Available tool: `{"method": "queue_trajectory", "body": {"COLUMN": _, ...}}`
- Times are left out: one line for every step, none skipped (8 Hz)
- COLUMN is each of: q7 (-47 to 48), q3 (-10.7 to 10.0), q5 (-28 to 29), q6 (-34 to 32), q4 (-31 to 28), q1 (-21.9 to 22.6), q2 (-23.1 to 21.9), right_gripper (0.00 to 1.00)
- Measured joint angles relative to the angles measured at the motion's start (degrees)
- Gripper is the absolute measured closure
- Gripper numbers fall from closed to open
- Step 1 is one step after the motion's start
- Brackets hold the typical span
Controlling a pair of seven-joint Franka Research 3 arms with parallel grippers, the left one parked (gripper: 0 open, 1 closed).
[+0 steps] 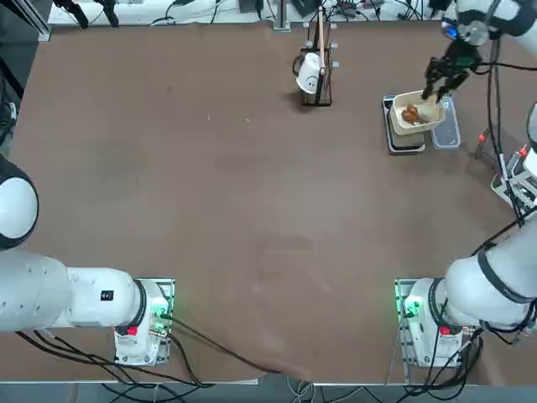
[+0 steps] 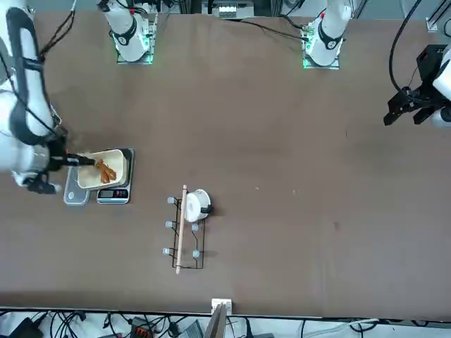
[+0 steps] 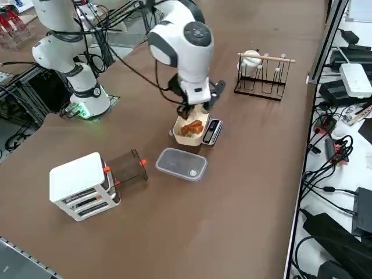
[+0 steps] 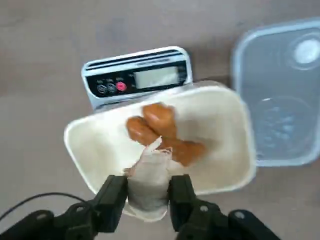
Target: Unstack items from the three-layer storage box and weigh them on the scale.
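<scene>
The scale (image 4: pixel 137 77) stands at the table's far right, its display showing beside a cream tray (image 4: pixel 220 120) that rests on its platform. A lumpy orange-brown item (image 4: pixel 160 125) lies in the tray. My right gripper (image 4: pixel 146 182) hangs over the tray's rim, its fingers pressed on either side of a whitish item (image 4: pixel 147 170). From overhead the gripper (image 1: pixel 434 91) sits at the tray's (image 1: pixel 417 117) far right corner, on the scale (image 1: pixel 406 144). The three-layer storage box (image 3: pixel 81 186) stands apart, nearer the robot's right edge of the table.
A clear plastic container (image 4: pixel 280 110) lies right beside the scale, a small white round thing in it. A dark drawer (image 3: pixel 127 165) with orange parts sits next to the storage box. A dark stand with a white cup (image 1: pixel 317 75) is left of the scale.
</scene>
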Motion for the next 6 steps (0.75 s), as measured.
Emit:
{"method": "queue_trajectory", "body": {"q7": 0.9, "q3": 0.0, "q5": 0.0, "q6": 0.1, "q4": 0.0, "q1": 0.7, "q2": 0.2, "right_gripper": 0.43}}
{"method": "queue_trajectory", "body": {"q7": 0.9, "q3": -0.3, "q5": 0.0, "q6": -0.3, "q4": 0.1, "q1": 0.5, "q2": 0.1, "right_gripper": 0.28}}
{"method": "queue_trajectory", "body": {"q7": 0.8, "q3": -0.9, "q5": 0.0, "q6": -1.3, "q4": 0.3, "q1": 0.3, "q2": -0.1, "right_gripper": 0.08}}
{"method": "queue_trajectory", "body": {"q7": 0.3, "q3": -1.6, "q5": -0.1, "q6": -2.7, "q4": 0.6, "q1": 0.1, "q2": -0.5, "right_gripper": 0.0}}
{"method": "queue_trajectory", "body": {"q7": -0.8, "q3": -2.2, "q5": -0.1, "q6": -4.0, "q4": 0.7, "q1": -0.4, "q2": -1.1, "right_gripper": 0.0}}
{"method": "queue_trajectory", "body": {"q7": -2.4, "q3": -2.6, "q5": -0.3, "q6": -5.4, "q4": 0.7, "q1": -0.7, "q2": -1.7, "right_gripper": 0.01}}
